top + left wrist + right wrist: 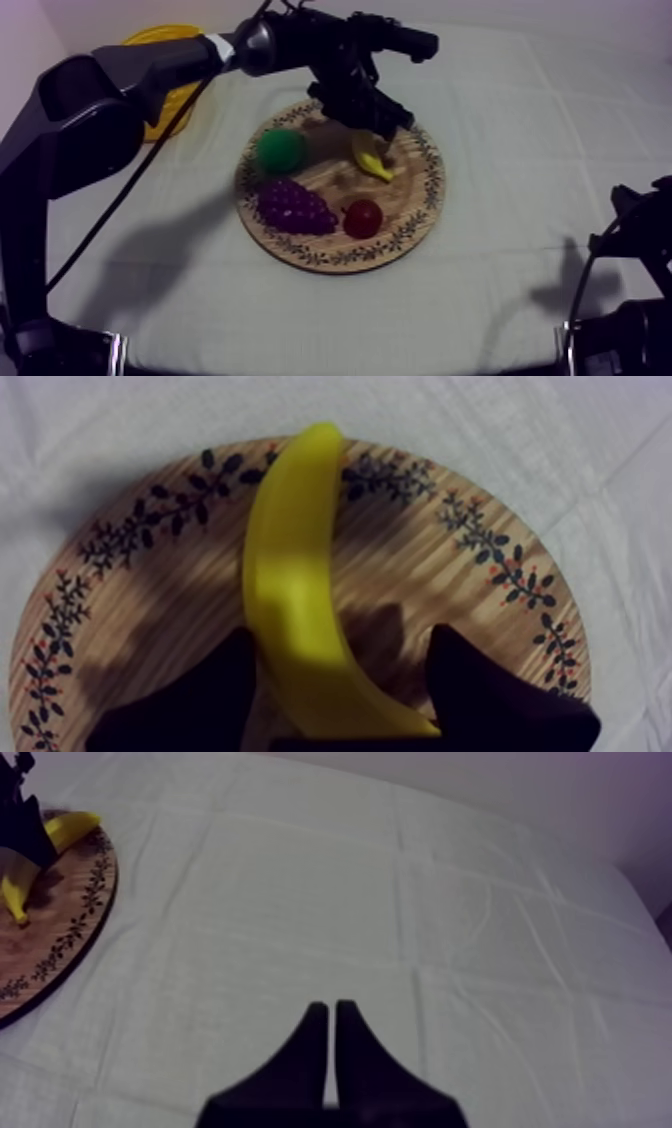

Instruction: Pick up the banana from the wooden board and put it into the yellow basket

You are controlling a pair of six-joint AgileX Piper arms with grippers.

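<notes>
Two black fingers [200, 706] of our left gripper [340, 634] stood apart, astride the banana [290, 576]. One finger sat close against the fruit and the other stood off by a slim gap, so nothing was clamped yet. This banana lay flat on the far part of the round wooden board [130, 606], one tip reaching out to the patterned rim.

We judged it a light, stiff toy with a smooth, glossy skin, likely to slip or swivel if pinched near a tapered end. The thick middle, where the fingers straddled it, looked the best place to take hold.

On the same board a round green fruit [280, 150] sat just beside the banana. Purple grapes [295, 207] and a small red fruit [362, 217] lay nearer the camera, clear of the grasp.

Around the board spread a grey-white cloth [520, 150], soft and faintly creased. Our yellow basket [165, 38] stood at the far left, partly behind the arm and well apart from the board. Our right gripper [331, 1007] hung over bare cloth, fingers pressed together on nothing. A pale wall [550, 792] closed the room beyond.
</notes>
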